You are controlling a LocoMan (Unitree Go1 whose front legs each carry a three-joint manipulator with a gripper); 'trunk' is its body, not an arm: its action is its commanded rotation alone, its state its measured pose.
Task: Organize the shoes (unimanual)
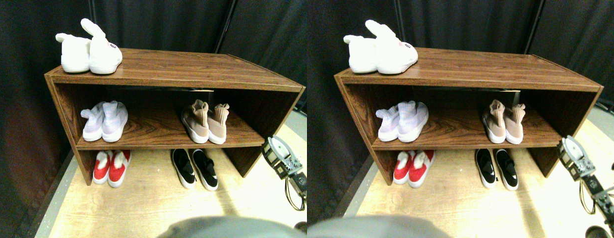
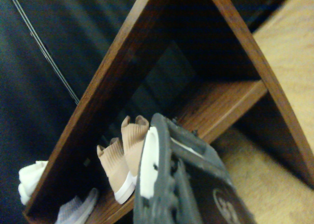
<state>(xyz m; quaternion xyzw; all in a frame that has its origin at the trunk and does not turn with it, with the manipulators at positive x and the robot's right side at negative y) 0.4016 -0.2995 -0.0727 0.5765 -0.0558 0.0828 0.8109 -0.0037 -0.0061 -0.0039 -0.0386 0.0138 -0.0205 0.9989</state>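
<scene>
Stereo pair view showed a wooden shoe rack [image 1: 178, 67] standing on a pale wood floor [image 1: 153, 198], with the shoes set in pairs on three levels. A white pair [image 1: 89, 52] was seen on the top board at its left end. On the middle shelf a pale lilac pair [image 1: 104, 121] was placed at the left and the tan knit sneakers [image 1: 206, 121] at the right, heels outward. On the floor beneath, a red and white pair [image 1: 112, 167] lay at the left and the black slip-ons [image 1: 195, 168] at the right, the two shoes touching or nearly so.

The right gripper [image 1: 278, 153] was seen just beside the rack's right end, apart from every shoe and holding nothing. Whether its jaws were parted or together could not be told from either view. In the wrist view the tan sneakers [image 2: 122, 155] were seen beyond the dark jaw frame, on the middle shelf.

The shoes were judged light and soft in the upper: the knit collars would likely fold under a pinch, while the white soles looked stiffer and smoother. A hold at the heel, with one jaw inside the collar and one behind the heel counter, was judged the surest, since the heels faced outward. A grip across the sole edge was thought liable to slip.
</scene>
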